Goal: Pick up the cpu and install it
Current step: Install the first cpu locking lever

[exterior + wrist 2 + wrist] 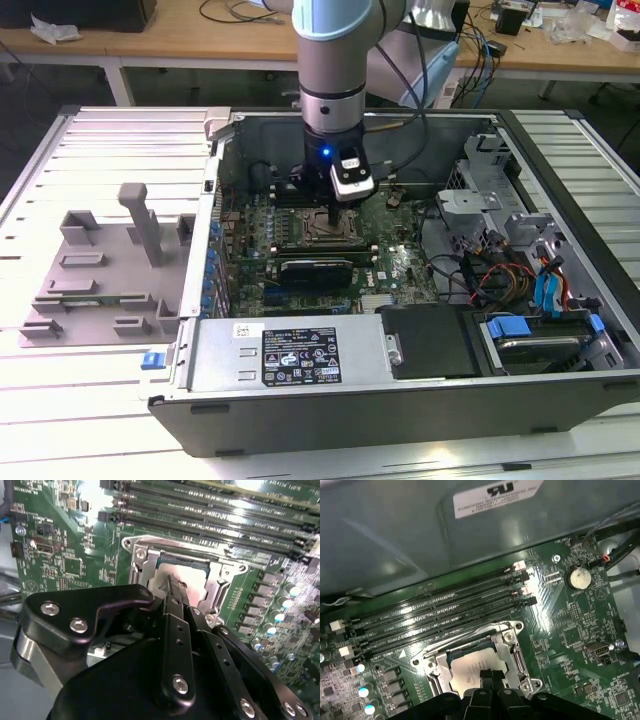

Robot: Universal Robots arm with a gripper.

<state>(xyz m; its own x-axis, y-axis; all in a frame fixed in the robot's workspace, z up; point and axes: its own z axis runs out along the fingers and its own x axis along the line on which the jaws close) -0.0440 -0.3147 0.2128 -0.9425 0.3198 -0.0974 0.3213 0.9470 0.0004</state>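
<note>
First wrist view: fingers [492,676] together on the cpu [470,671], framed closely by socket [516,652] edges.

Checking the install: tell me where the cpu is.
In both wrist views the cpu lies inside the metal-framed socket beside the memory slots, at the gripper.

wooden workbench [250,45] behind | white slatted table [90,400] | cables [480,50]

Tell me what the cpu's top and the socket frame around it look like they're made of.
The cpu top looks like matte pale metal, dull silvery sheen. The socket frame looks like bright polished steel, with sharp glints and screw heads at its corners.
</note>
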